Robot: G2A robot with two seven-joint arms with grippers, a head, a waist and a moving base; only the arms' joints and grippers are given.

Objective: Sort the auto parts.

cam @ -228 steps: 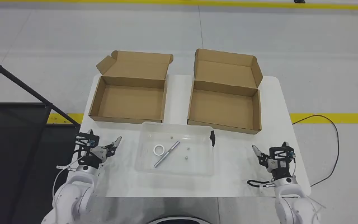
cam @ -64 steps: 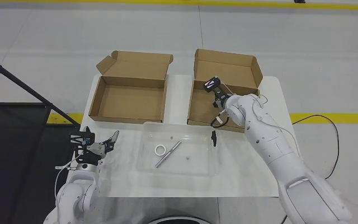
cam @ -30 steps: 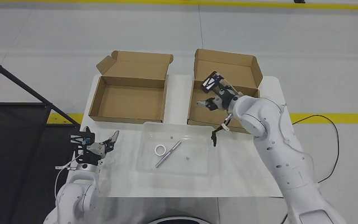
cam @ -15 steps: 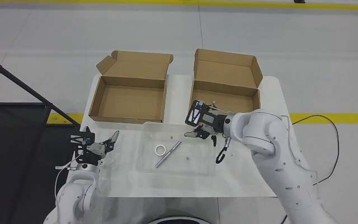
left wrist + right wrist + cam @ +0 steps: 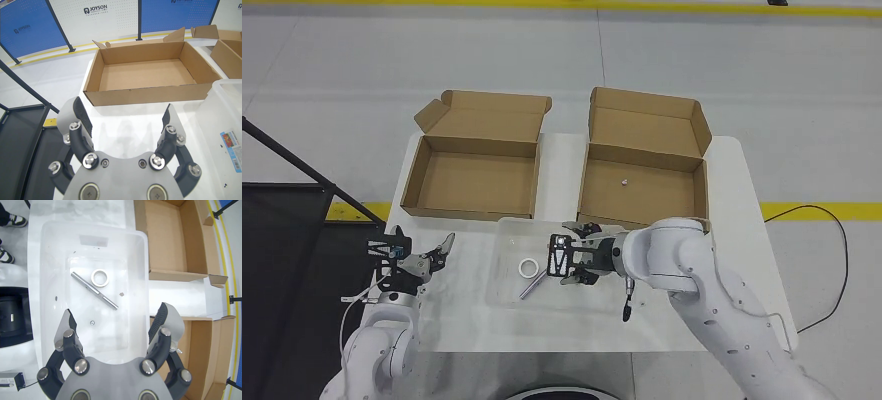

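The right claw [image 5: 115, 311] hangs over the clear bin [image 5: 145, 275] with its jaws spread wide and nothing between the pads. Almost directly beneath it, nearer one finger than the other, lies a small silvery fastener [image 5: 92, 323], a stubby bolt or nut by the look of it. Just beyond that is the metal rod [image 5: 94, 291], slim, grey and flat on the bin floor. Its long axis runs aslant to the line between the fingers, so a grasp on it would probably need a wrist turn first. On the rod's far side sits a pale ring [image 5: 100, 277], close enough that it may be touching. Farther out, past the bin wall, stand the two open cardboard boxes. The right box [image 5: 642, 200] has one tiny light part [image 5: 625, 182] on its floor, and the left box [image 5: 147, 73] lies beyond it. The left claw [image 5: 122, 104], also gaping and empty, sits well apart at the table edge, so the right arm is much the nearer to all three pieces.
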